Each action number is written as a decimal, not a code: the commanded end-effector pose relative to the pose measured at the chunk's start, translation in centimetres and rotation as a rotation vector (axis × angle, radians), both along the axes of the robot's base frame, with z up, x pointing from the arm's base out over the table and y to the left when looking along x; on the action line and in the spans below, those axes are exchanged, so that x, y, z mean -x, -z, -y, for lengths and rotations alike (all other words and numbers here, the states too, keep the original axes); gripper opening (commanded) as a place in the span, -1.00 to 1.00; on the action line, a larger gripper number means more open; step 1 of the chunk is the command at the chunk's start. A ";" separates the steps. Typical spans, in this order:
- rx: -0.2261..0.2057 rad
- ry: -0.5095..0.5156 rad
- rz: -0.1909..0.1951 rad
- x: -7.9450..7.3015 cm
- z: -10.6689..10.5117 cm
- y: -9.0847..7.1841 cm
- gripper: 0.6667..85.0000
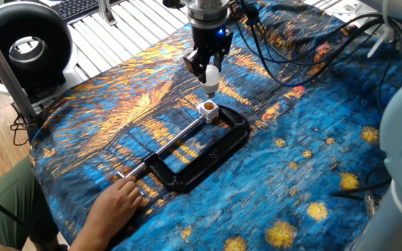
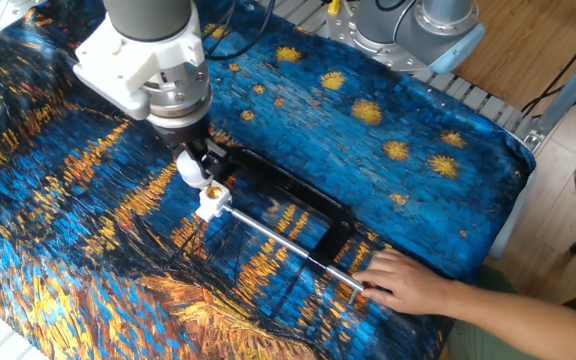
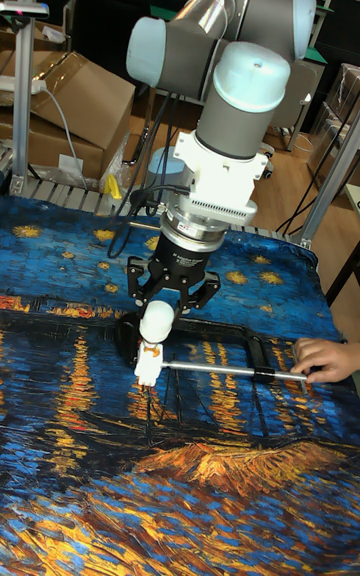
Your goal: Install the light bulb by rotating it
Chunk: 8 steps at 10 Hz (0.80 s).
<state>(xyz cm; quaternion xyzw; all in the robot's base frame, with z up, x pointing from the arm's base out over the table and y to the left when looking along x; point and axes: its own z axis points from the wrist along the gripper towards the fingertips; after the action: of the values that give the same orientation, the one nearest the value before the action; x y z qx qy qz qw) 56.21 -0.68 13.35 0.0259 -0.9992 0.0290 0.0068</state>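
Between fingers (image 3: 160, 288), light bulb (image 3: 155, 322) half-hidden

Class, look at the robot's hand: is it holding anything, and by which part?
The hand holds the light bulb by its round globe, neck pointing down above the white socket.

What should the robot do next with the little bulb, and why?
Probably lower it straight down. The gripper holds the bulb neck-down just above the white socket, with a gap still showing. The socket's opening looks roughly below it, so seating comes before any twisting.
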 end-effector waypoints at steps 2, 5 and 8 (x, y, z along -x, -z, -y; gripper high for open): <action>-0.026 0.017 0.035 0.0 -0.8 0.4 -0.99; -0.024 0.028 0.036 0.7 -1.0 1.0 -0.99; -0.027 0.028 0.039 1.2 -0.8 1.7 -0.99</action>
<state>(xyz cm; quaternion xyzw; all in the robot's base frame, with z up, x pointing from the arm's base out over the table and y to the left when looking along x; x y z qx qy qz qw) 55.38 -0.08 12.15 0.0150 -0.9996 0.0228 -0.0091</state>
